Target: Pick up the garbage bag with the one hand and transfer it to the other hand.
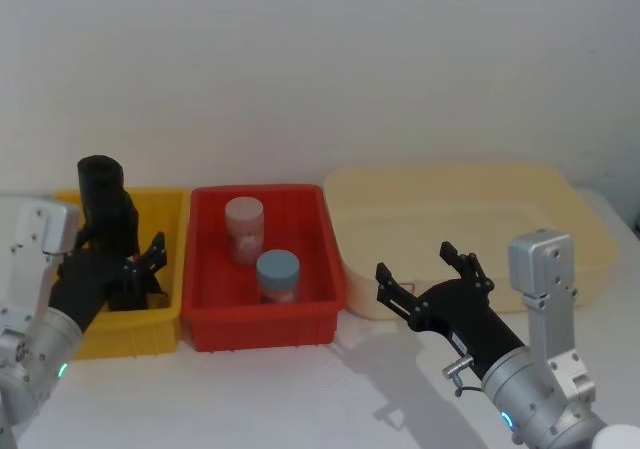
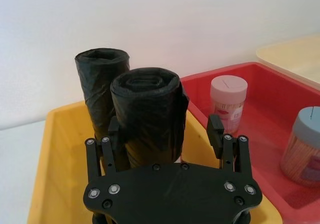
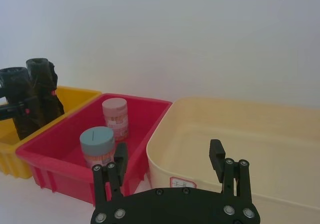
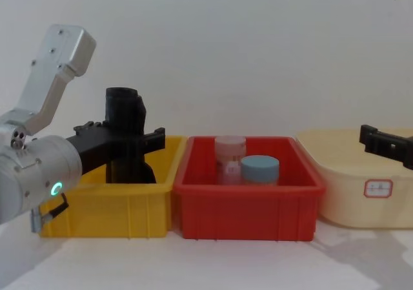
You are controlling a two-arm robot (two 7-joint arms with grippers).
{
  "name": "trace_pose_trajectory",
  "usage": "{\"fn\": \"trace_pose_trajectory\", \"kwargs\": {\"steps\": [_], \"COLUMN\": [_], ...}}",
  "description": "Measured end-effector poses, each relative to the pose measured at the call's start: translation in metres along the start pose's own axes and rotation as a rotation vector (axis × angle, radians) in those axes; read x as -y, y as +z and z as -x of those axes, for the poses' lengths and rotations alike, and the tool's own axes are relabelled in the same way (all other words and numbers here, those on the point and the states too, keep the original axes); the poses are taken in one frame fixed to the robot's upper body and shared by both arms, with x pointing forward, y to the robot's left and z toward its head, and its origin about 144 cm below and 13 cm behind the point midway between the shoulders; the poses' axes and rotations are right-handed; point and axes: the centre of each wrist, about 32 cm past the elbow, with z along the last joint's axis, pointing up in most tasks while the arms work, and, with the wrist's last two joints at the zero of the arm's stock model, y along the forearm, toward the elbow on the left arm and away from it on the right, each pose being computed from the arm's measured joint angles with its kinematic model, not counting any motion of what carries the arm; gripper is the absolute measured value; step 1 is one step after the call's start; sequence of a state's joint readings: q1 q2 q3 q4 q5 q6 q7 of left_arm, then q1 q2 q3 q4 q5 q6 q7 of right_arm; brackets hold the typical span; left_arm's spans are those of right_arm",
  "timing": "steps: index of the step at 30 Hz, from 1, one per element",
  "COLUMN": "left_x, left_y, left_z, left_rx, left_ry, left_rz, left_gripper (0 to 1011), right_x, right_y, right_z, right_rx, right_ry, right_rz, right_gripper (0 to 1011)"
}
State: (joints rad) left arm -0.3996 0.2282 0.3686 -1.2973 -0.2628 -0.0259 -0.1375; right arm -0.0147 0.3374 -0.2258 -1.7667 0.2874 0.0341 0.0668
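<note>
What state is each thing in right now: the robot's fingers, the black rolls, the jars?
Left gripper: fingers open, straddling the garbage bag.
Right gripper: fingers open, holding nothing.
Garbage bag: upright in the yellow bin.
Second black roll: upright beside it.
Pink-lidded jar, blue-lidded jar: upright, lids on, in the red bin.

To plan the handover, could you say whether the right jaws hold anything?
No, the right gripper stands open and empty before the cream tub.

Left gripper (image 2: 165,129) and right gripper (image 3: 168,154) look identical: matte black, long fingers (image 2: 216,130), silver screw heads (image 2: 114,188) dotted over the plate (image 2: 170,194) behind them. Further back — chunky silver arms (image 4: 32,167), green ring light (image 4: 57,188).
</note>
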Motion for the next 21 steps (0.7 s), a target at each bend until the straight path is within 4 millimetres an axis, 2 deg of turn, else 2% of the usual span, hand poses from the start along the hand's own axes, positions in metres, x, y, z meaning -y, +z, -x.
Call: {"fn": "trace_pose_trajectory", "kwargs": {"steps": [4,7,11,12,21], "left_x": [0.005,0.008,0.011,0.012,0.014], "left_y": [0.000,0.000,0.001,0.001,0.002], "left_z": [-0.001,-0.002,-0.002,-0.002,-0.003], "left_rx": [0.003,0.008,0.012,0.013,0.014], "left_ry": [-0.008,-0.015,-0.021,-0.024,-0.029], "left_rz": [0.002,0.005,0.008,0.010,0.020], "left_gripper": [994,938,850,799,548], "right_x": [0.000,0.000,0.000,0.000,0.000], "right_y": [0.000,0.000,0.000,0.000,0.000], "right_z": [0.000,0.000,0.000,0.000,0.000], "right_rx": [0.000,0.000,0.000,0.000,0.000], "right_ry": [0.000,0.000,0.000,0.000,0.000], "right_rz": [0.000,0.000,0.000,0.000,0.000], "right_gripper": [1001,1001,1000,1000,1000]}}
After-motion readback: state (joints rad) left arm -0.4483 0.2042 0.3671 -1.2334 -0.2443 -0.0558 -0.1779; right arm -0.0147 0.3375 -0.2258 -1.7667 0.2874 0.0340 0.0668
